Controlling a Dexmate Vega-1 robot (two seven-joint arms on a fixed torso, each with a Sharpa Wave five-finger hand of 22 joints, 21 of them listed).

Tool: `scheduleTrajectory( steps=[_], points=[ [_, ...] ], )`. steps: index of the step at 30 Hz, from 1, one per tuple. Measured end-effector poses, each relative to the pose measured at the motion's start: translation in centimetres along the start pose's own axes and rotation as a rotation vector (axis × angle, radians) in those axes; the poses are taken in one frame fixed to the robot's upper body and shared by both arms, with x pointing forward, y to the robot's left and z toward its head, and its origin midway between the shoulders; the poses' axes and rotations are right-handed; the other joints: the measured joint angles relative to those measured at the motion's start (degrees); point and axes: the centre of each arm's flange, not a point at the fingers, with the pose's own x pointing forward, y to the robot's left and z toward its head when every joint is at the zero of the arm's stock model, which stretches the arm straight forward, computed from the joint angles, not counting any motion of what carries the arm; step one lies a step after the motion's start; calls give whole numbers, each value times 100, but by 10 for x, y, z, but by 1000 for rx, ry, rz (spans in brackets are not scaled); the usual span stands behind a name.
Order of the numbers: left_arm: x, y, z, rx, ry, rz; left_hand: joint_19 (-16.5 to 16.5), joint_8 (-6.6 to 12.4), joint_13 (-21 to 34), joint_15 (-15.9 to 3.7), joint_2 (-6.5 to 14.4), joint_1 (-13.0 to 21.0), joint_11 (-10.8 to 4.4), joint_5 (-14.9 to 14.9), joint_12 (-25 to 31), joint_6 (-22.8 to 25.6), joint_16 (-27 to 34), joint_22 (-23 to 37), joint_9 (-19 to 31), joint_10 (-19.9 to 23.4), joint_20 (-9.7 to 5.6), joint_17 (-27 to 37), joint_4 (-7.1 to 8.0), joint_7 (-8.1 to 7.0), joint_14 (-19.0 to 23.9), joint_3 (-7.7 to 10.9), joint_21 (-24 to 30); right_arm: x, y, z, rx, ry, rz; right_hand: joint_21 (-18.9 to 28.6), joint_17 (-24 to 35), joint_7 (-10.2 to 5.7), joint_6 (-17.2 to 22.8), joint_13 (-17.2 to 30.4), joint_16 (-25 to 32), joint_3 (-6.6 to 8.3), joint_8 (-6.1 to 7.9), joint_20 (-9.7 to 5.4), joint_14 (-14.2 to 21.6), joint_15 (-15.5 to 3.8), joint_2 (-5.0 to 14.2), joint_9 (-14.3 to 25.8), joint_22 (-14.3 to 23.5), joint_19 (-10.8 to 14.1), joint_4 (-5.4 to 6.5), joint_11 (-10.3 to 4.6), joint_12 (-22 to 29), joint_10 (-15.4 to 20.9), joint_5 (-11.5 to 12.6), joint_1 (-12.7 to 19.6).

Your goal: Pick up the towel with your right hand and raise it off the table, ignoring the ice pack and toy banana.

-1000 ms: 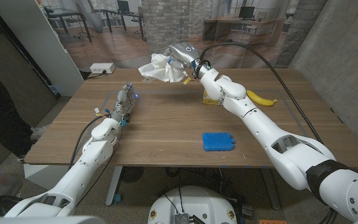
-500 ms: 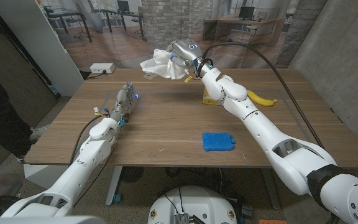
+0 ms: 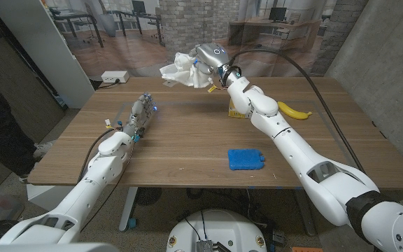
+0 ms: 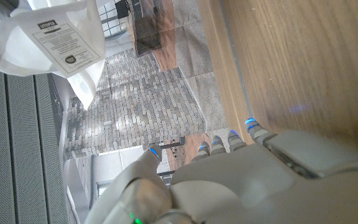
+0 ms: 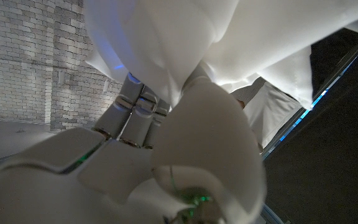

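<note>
- A wooden bench point(image 3: 187, 150) runs across the scene, with both robot arms reaching over it from the near side.
- Near the front, right of centre, a blue ice pack point(image 3: 245, 159) lies on the wood, well apart from both hands.
- On the left, the left hand point(image 3: 140, 115) is held above the bench about midway back, fingers stretched toward the far side and holding nothing.
- In the left wrist view the left hand point(image 4: 229, 180) shows its back, its fingertips point(image 4: 252, 126) straight and close together over the wood grain.
- On the right, further back, a yellow banana point(image 3: 294, 110) lies on the bench just beside the right arm.
- A small yellow thing point(image 3: 238, 112) sits close under the right forearm; what it is cannot be told.
- At the far edge, right of centre, the right hand point(image 3: 208, 59) is raised above the bench and grips the white towel point(image 3: 184, 70).
- The towel hangs bunched to the left of that hand, clear of the wood.
- In the right wrist view the right hand point(image 5: 160, 155) is clenched on folds of towel point(image 5: 229, 43).
</note>
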Motion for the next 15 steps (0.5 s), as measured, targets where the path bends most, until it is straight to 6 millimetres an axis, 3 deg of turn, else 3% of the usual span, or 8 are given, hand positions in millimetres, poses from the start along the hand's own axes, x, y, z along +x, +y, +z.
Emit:
scheduleTrajectory(
  steps=[15],
  points=[
    [11, 19, -11, -1, 40, -58, 11, 0, 0, 0, 0, 0, 0, 0, 0, 0, 0, 0, 0, 0, 11, 0, 0, 0, 0, 0, 0, -2, 8, 12, -24, 48, 2, 89, 29, 0, 0, 0, -84, 0, -48, 31, 42, -18, 0, 2, -99, -51, 0, 0, -2, 0, -2, 0]
  ],
)
